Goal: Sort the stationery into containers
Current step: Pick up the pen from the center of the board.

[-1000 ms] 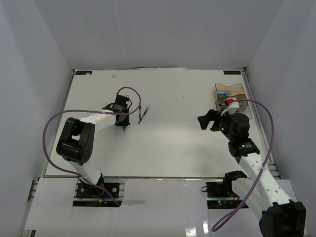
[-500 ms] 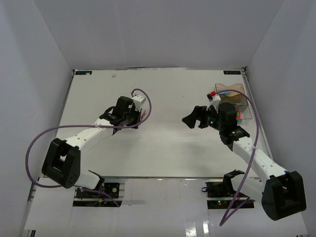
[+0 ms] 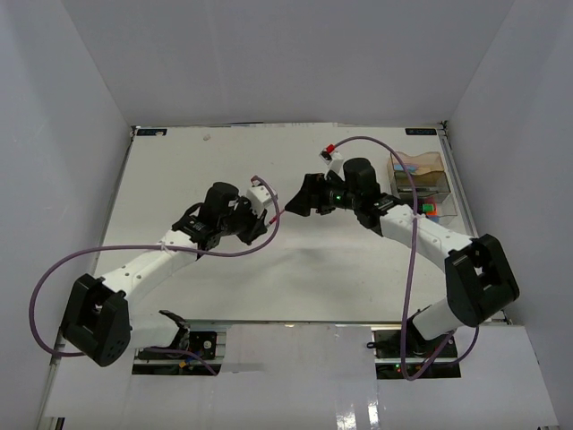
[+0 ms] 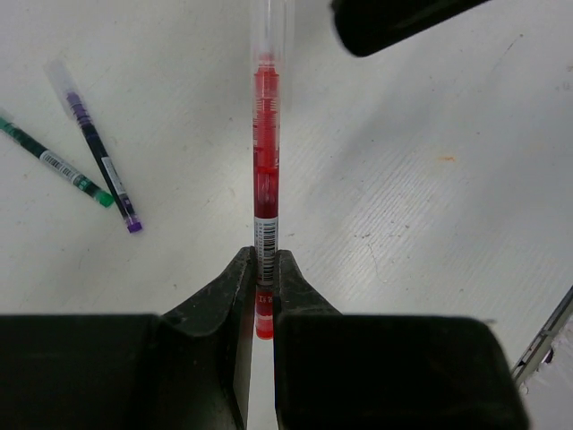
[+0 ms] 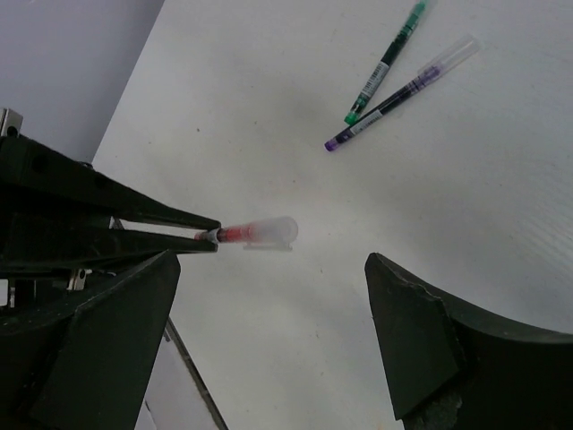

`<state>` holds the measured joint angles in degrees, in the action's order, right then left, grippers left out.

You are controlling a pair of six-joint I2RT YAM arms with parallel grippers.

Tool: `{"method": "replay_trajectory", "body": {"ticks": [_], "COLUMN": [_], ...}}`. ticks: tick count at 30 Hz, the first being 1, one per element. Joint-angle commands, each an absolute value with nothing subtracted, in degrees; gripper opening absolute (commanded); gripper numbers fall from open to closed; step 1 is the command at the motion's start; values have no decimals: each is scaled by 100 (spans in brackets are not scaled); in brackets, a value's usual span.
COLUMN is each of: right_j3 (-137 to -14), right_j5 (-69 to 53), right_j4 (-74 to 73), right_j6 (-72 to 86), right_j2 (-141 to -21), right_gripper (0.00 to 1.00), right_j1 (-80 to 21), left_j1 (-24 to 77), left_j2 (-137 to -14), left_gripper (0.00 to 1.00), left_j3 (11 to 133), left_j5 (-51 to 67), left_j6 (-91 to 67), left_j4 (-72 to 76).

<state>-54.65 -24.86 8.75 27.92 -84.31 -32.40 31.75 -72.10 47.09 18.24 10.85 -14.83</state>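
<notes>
- Top external view: the left gripper and the right gripper face each other near the middle of the white table, close together.
- Left wrist view: the left gripper has its jaws pressed tight on the lower end of a red pen. The pen runs straight up the frame, and its clear cap reaches the top edge beside a dark finger of the right gripper.
- Right wrist view: the right gripper has its jaws spread wide and grips nothing. The red pen juts in from the left, its capped end clear of both fingers.
- A green pen and a purple pen lie flat on the table at the upper left of the left wrist view, tips close in a V, apart from the red pen.
- An amber-brown tray and a clear tray adjoin at the table's right edge. Pastel pieces sit in the amber one and coloured marker caps show in the clear one.
</notes>
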Motion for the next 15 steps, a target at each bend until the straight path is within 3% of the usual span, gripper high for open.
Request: {"method": "replay_trajectory", "body": {"ticks": [1,9,15], "right_j3": [-6037,-6389,-6381], "right_j5": [-2742,-2953,-3050], "right_j4": [1046,967,896], "right_j6": [2962,2962,2936], "right_j2": [-8674,-9105,-9158], "right_gripper": [90,70,50], "right_j1": [-3366,-3559,-3621], "left_j1": [3208,3217,3217], "left_j2": [-6873,-6706,-6680], "left_gripper": [5,7,8], "left_j3": [4623,4526,4500], "left_j5": [2188,2241,2153], "left_j6": [1362,1503,1512], "left_j4": [-1275,-1160,-1108]}}
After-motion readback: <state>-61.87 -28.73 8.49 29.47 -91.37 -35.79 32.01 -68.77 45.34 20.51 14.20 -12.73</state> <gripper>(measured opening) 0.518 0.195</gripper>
